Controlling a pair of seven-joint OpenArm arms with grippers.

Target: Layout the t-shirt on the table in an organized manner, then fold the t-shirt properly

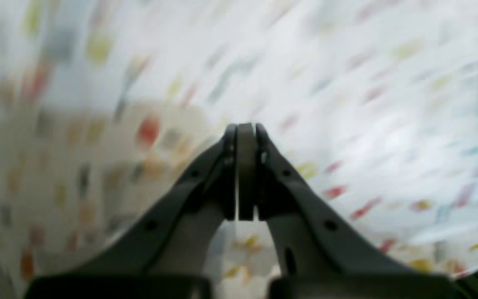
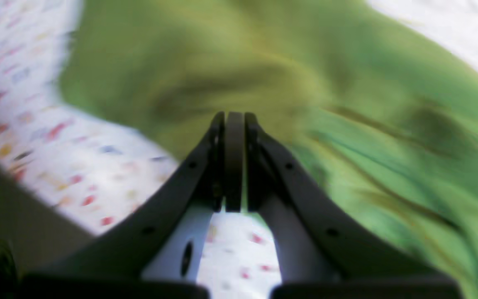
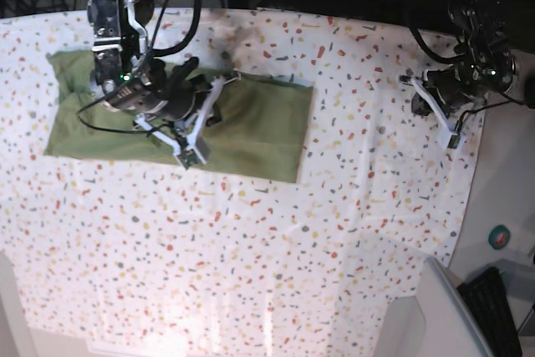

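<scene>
My right gripper [image 2: 235, 120] sits closed in front of my right wrist camera, fingertips pressed together with nothing between them, and just beyond the tips lies the shirt [image 2: 347, 137], blurred green with dark creases, filling most of that view; the speckled table [image 2: 77, 166] shows to the left and under my fingers. My left gripper [image 1: 246, 131] is likewise pinched closed on nothing, and past it I see mostly the table's flecked white cover, smeared by blur. From the base view, my right gripper [image 3: 191, 155] hangs over the shirt's middle, which lies as a flat green rectangle on the far left part of the table [image 3: 267, 240], its long edges running left to right. My left gripper [image 3: 451, 138] hovers over the table's far right edge, well apart from the shirt [image 3: 259, 131].
</scene>
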